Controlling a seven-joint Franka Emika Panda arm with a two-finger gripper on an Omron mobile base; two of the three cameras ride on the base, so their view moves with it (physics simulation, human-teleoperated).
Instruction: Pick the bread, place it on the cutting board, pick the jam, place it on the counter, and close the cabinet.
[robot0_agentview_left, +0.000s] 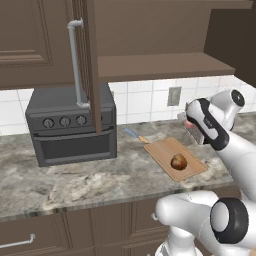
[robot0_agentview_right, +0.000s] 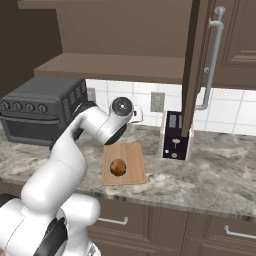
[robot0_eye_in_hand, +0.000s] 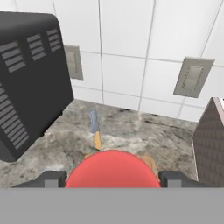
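With the bread (robot0_agentview_left: 179, 161) already on the cutting board (robot0_agentview_left: 162, 150), the gripper (robot0_eye_in_hand: 112, 177) held the jam (robot0_eye_in_hand: 112, 169) clamped between its fingers above the board, and the next move seemingly called for lowering it onto bare counter (robot0_agentview_left: 90, 182).

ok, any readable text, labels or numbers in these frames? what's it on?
None readable.
Toaster oven: four knobs, no legible markings.
Toaster: small front marks, too small to read.
Jam: plain red lid between the jaws, no label showing.
Wall outlets: blank plates.
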